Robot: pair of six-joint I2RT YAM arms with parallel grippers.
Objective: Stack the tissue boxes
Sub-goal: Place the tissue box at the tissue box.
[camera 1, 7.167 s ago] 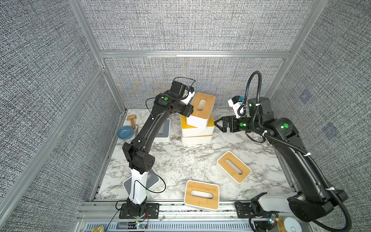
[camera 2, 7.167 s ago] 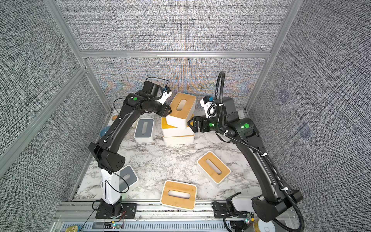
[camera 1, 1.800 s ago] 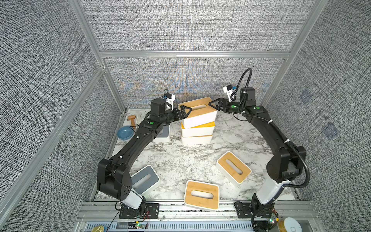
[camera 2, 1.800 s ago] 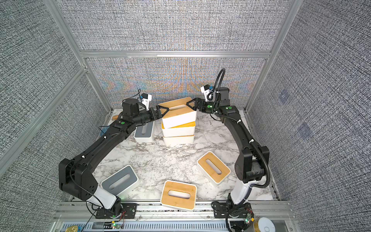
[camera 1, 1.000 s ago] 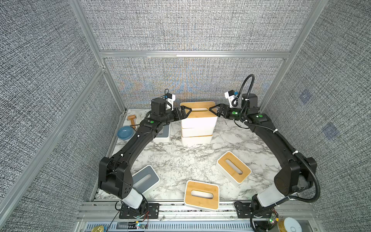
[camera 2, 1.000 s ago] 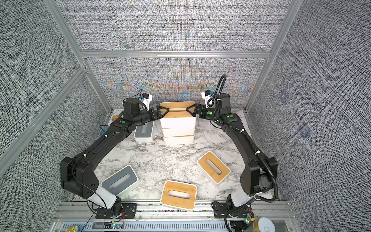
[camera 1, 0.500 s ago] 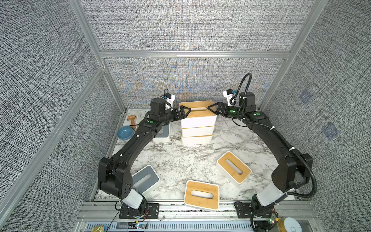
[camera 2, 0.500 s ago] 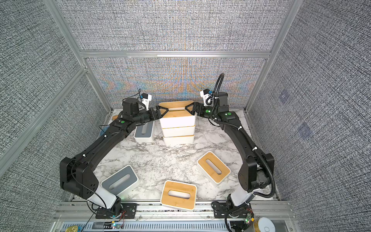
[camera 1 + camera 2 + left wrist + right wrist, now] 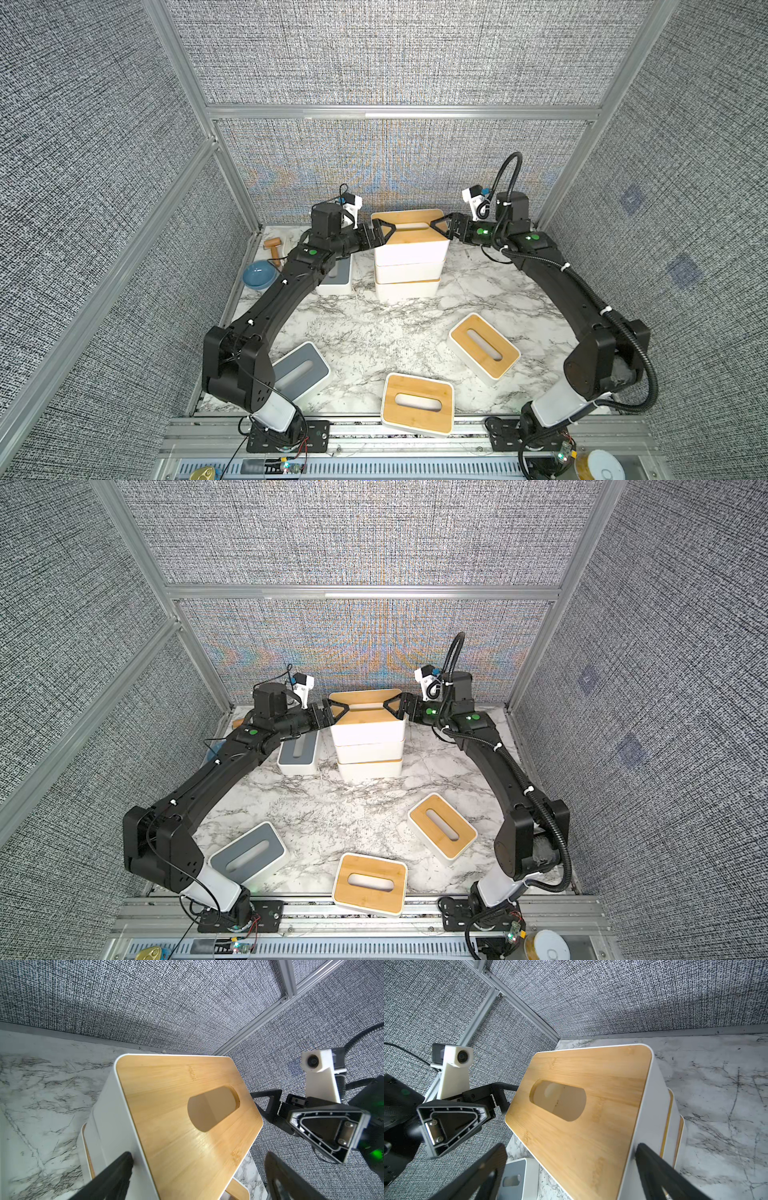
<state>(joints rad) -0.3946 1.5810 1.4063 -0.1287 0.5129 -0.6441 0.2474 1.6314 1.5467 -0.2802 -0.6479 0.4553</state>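
Observation:
Three tissue boxes stand stacked at the back centre. The top tissue box (image 9: 409,239) has a tan bamboo lid (image 9: 187,1109) and sits slightly askew on the middle box (image 9: 409,270) and the bottom box (image 9: 407,290). My left gripper (image 9: 384,233) (image 9: 198,1155) is open astride the top box's left end, with one finger (image 9: 116,1169) against its white side and the other clear of it. At the right end my right gripper (image 9: 439,226) (image 9: 570,1147) is open likewise, with one finger (image 9: 652,1161) at the white side.
Two bamboo-lidded boxes lie loose at the front (image 9: 417,403) and front right (image 9: 484,353). Grey-lidded boxes sit at the front left (image 9: 301,370) and beside the stack under my left arm (image 9: 336,276). A blue bowl (image 9: 259,275) and a wooden piece (image 9: 273,245) are at the back left.
The top box, held tilted over the stack about seven seconds ago, now lies flat on it. My right gripper has edged in towards its right end. The left gripper has barely moved.

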